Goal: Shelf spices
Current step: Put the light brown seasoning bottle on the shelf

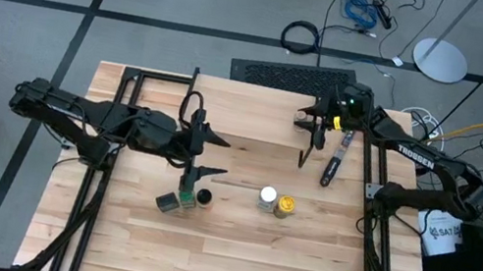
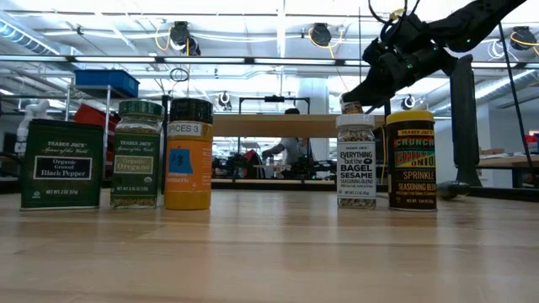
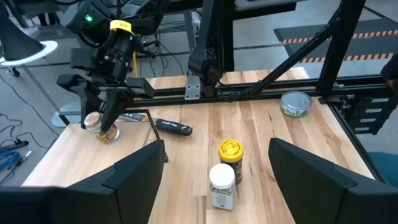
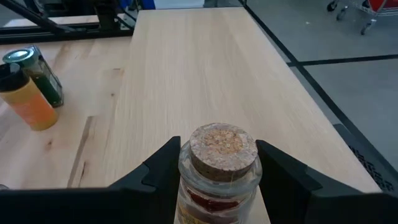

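My spice jars and the little shelf

My cork-topped jar [image 4: 217, 168] sits upright between my right fingers, on the wooden shelf [image 1: 254, 123]; white-lidded jar [image 1: 267, 198] and yellow-lidded jar [image 1: 285, 206] stand close together on the table, and dark tin [image 1: 170, 203], green-lidded jar [image 1: 187, 198] and orange jar [image 1: 204, 196] stand together
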